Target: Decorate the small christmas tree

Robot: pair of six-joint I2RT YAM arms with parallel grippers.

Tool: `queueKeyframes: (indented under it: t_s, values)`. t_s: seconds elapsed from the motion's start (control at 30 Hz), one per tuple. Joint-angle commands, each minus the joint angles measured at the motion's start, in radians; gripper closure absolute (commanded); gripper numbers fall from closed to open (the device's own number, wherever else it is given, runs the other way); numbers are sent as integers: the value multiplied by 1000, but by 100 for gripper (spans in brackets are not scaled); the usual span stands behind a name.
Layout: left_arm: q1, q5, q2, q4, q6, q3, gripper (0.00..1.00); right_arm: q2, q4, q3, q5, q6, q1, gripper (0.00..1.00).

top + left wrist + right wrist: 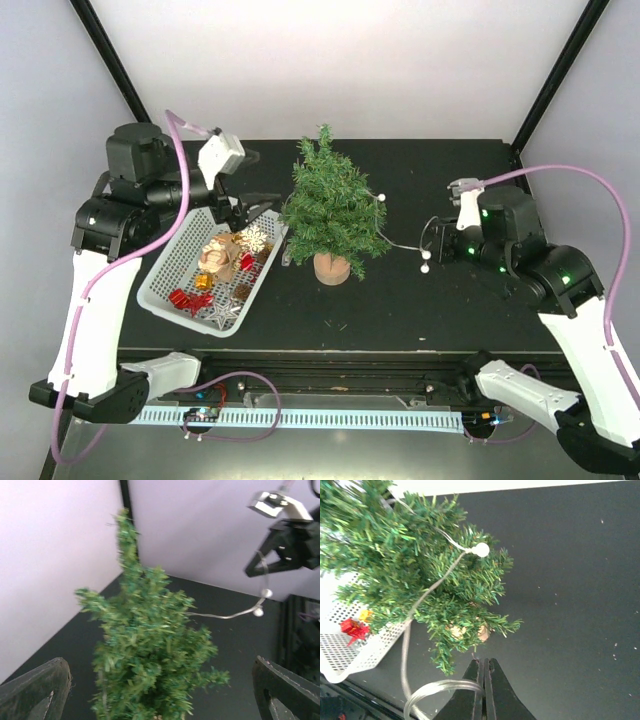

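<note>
The small christmas tree [331, 212] stands upright on its tan round base [332, 267] at the table's middle. A clear light string [402, 244] with white bulbs [381, 197] runs from its right branches to my right gripper [436, 240]. That gripper is shut on a loop of the string [437, 686], just right of the tree [410, 565]. One bulb [481, 549] rests on a branch. My left gripper [255, 208] is open and holds nothing, just left of the tree. In the left wrist view its fingers [35, 690] flank the tree [145, 645].
A white perforated basket [165, 275] lies left of the tree, holding red, gold and silver ornaments [225, 265]. Its corner with a red ornament [354, 629] shows in the right wrist view. Black frame posts and white walls enclose the black table [420, 310].
</note>
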Motion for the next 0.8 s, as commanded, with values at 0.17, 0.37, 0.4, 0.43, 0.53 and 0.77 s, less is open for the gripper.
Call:
queueKeyframes:
  t_s: [0.17,0.37,0.4,0.43,0.53,0.77]
  values:
    - [-77,58,4,-119,107,15,1,27,-84,85,113,-3,36,99]
    - [-90,67,5,-117,116,15,1,66,-115,248,28,-15,40,99]
    - [-95,70,5,-117,118,16,1,71,-108,272,6,-15,42,99]
    - [-100,71,7,-117,120,18,1,74,-97,294,-14,-11,44,99]
    - [-122,65,11,-120,118,33,1,113,-91,370,-71,-1,51,99]
    - [-219,33,22,-155,177,67,1,246,-116,477,-32,-2,209,99]
